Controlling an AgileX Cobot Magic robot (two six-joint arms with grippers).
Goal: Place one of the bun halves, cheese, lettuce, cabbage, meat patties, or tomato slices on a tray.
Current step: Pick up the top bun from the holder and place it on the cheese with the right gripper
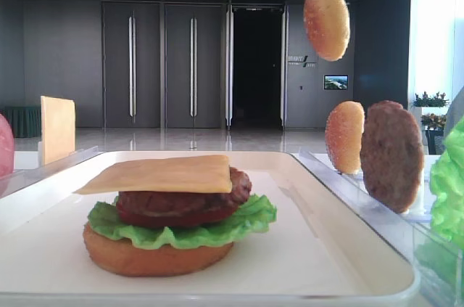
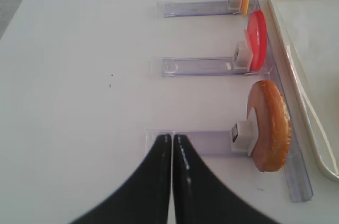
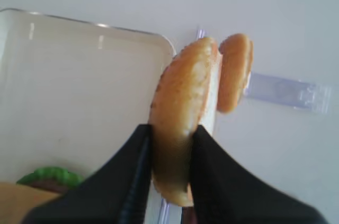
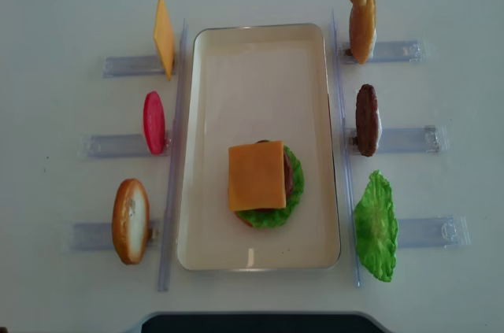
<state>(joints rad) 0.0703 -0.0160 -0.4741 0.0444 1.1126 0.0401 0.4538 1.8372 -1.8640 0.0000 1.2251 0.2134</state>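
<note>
Now I carry the top bun (image 3: 183, 123) in my right claw (image 3: 172, 155), lifted clear of its rack and bound for the tray (image 4: 311, 57).

Pinched edge-on between my two dark fingers (image 3: 135, 171), the bun hangs high off the far right corner of the tray, just beside the second bun half (image 4: 362, 30) left standing in the far right rack (image 4: 394, 51). I judge the next move is to swing left and nearer, turn the dome upward and lower it onto the cheese (image 4: 256, 175) crowning the stack. My left claw (image 2: 172, 150) rests pressed together, holding nothing, over the bench (image 2: 79, 102) by the bottom bun (image 2: 270, 126). From the low front view my fingers are cut off at the top edge; the patty and tomato under the cheese are plainly visible.
</note>
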